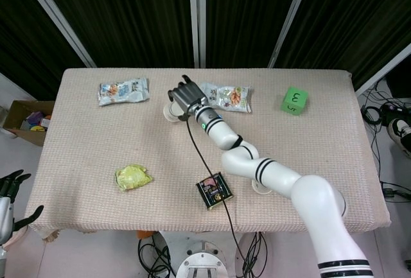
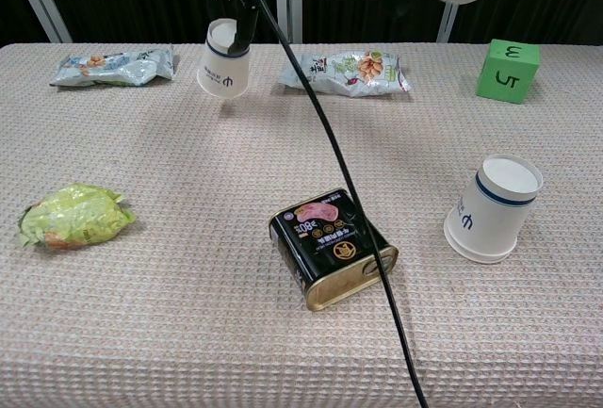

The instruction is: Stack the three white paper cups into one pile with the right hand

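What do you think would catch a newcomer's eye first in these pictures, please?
Most striking is the long white right arm reaching across the table, its dark right hand gripping a white paper cup, tilted and lifted at the far edge between two snack bags. Nearer the front, a black tin lies mid-table, with a second upside-down cup to its right. A bright green cube marks the far right corner.

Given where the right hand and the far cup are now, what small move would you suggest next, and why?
Probably carry it toward the near cup. The right hand grips the far cup, which looks tilted and lifted off the table, while the near cup stands upside down, ready to take it.
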### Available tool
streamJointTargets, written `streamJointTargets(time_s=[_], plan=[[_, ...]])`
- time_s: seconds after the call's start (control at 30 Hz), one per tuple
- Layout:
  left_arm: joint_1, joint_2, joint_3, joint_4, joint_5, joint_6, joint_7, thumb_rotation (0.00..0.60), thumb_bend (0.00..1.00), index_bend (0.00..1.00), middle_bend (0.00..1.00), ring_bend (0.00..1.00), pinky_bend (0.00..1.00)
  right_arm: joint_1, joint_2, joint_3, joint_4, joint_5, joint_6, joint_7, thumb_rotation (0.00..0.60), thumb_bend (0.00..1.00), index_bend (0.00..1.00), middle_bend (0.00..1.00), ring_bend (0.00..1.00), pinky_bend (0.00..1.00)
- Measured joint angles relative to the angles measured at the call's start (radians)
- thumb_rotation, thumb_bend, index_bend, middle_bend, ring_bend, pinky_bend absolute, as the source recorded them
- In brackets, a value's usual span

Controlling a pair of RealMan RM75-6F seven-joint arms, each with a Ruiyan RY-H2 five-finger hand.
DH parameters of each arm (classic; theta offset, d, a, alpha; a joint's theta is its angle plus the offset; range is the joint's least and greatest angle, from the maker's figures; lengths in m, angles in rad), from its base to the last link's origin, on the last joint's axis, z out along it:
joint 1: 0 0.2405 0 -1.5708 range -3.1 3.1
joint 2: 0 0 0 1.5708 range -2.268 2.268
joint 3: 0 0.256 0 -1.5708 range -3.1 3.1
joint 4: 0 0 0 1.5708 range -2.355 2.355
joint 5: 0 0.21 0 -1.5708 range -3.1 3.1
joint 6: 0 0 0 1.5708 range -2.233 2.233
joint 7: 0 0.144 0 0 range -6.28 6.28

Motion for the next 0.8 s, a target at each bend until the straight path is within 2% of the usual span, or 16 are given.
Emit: streamJointTargets(time_s=[0.07,0.2,0.27,0.4,0.5,0.6,0.8], plan=[[-0.004,0.001,0.0,-0.004,0.009,0.001,0.004,0.6,0.19,0.22,0.15,0.13,0.15,-0.036,0.085,-0.008,-0.144,-0.003,0.022,0.004,0.6,0.23,0.56,0.46,0.2,0.09],[-0.013,0.002,0.0,-0.016,0.026,0.002,0.016,0.6,0.19,0.22,0.15,0.13,0.15,-0.135,0.314,-0.037,-0.484,-0.017,0.079,0.015,0.6,0.23,0.56,0.46,0.2,0.09],[-0.018,0.001,0.0,-0.023,0.037,0.003,0.023,0.6,0.19,0.22,0.15,0.13,0.15,-0.186,0.423,-0.051,-0.619,-0.032,0.106,0.025,0.6,0.23,0.56,0.47,0.2,0.09],[-0.03,-0.002,0.003,-0.039,0.058,0.001,0.041,0.6,0.19,0.22,0.15,0.13,0.15,-0.342,0.67,-0.085,-0.884,-0.117,0.174,0.078,0.6,0.23,0.56,0.48,0.21,0.09],[-0.037,-0.003,0.005,-0.052,0.064,-0.005,0.054,0.6,0.19,0.22,0.15,0.13,0.15,-0.455,0.799,-0.109,-0.992,-0.228,0.217,0.142,0.6,0.23,0.56,0.48,0.21,0.09],[-0.042,-0.003,0.005,-0.066,0.07,-0.006,0.065,0.6,0.19,0.22,0.15,0.13,0.15,-0.552,0.886,-0.138,-1.056,-0.36,0.254,0.224,0.6,0.23,0.55,0.48,0.21,0.09],[-0.053,0.002,0.004,-0.087,0.076,-0.013,0.087,0.6,0.19,0.22,0.15,0.13,0.15,-0.719,0.99,-0.209,-1.12,-0.627,0.319,0.435,0.6,0.23,0.55,0.48,0.21,0.09]])
